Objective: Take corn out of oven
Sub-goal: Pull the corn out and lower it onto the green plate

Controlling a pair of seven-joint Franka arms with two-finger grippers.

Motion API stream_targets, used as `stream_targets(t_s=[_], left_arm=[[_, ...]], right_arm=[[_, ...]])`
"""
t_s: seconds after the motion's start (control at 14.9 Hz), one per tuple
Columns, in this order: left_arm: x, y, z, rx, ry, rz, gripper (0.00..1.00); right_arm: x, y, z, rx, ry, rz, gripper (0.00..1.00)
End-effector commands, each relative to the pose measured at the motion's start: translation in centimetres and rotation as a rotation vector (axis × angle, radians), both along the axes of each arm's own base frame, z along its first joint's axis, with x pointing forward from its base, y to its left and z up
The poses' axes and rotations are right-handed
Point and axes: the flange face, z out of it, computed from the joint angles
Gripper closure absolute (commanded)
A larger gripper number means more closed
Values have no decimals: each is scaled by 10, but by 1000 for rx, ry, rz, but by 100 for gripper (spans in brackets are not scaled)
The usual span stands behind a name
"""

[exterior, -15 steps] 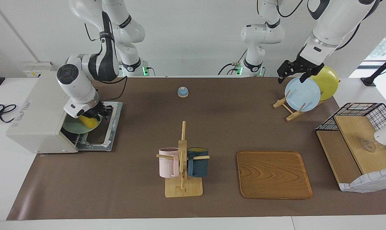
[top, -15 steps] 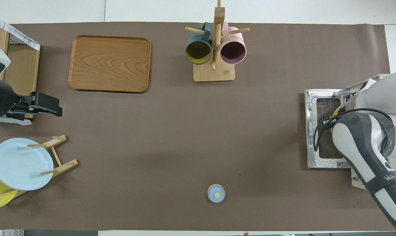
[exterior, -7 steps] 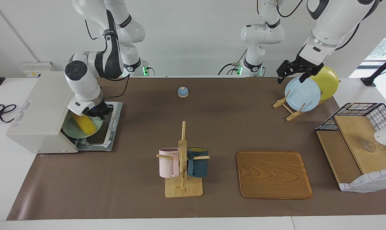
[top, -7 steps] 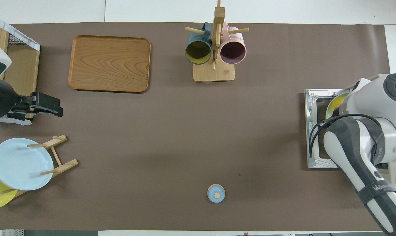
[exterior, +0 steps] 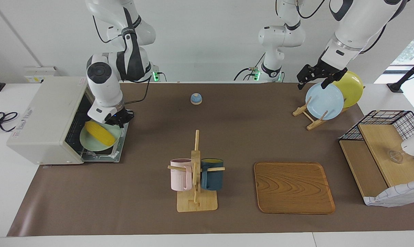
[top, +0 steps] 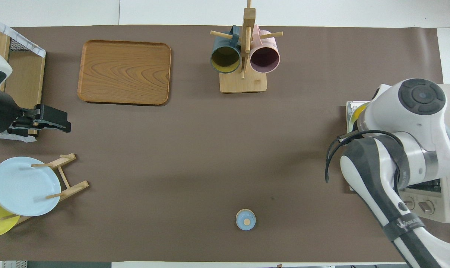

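Note:
The off-white oven (exterior: pixel 46 113) stands at the right arm's end of the table, its door (exterior: pixel 120 142) folded down flat. The yellow corn (exterior: pixel 100 133) lies on a pale green plate (exterior: pixel 92 144) that sits partly out of the oven's mouth, over the open door. My right gripper (exterior: pixel 115 119) is at the plate's rim, on the side nearer to the robots, and is shut on it. In the overhead view the right arm covers the plate, and only a yellow sliver of the corn (top: pixel 356 113) shows. My left gripper (exterior: pixel 313 79) waits near the plate rack.
A mug rack (exterior: pixel 195 171) with a pink and a dark blue mug stands mid-table, beside a wooden tray (exterior: pixel 293 187). A small blue knob (exterior: pixel 196 98) lies nearer to the robots. A blue plate (exterior: pixel 324 101) and a yellow plate (exterior: pixel 351 87) stand in a rack; a wire shelf (exterior: pixel 381 154) is beside them.
My right gripper has drawn back from the oven's mouth toward the table's middle, and the green plate with the corn has slid out with it over the door. The left arm has not moved.

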Motion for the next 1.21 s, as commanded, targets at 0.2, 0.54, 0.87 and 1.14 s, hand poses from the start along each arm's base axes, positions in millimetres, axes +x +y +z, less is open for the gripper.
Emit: stream_targets(t_s=[0.2, 0.54, 0.87, 1.14], left_arm=[[-3, 5, -3, 18, -4, 3, 0], [-6, 6, -5, 20, 3, 8, 0], [-5, 16, -7, 18, 6, 26, 0], [-8, 31, -12, 19, 19, 57, 0]], right_arm=[[17, 180, -13, -118, -4, -149, 100], [11, 254, -89, -106, -48, -254, 100], [-19, 299, -107, -54, -55, -318, 100], [-6, 307, -101, 87, -80, -404, 74]])
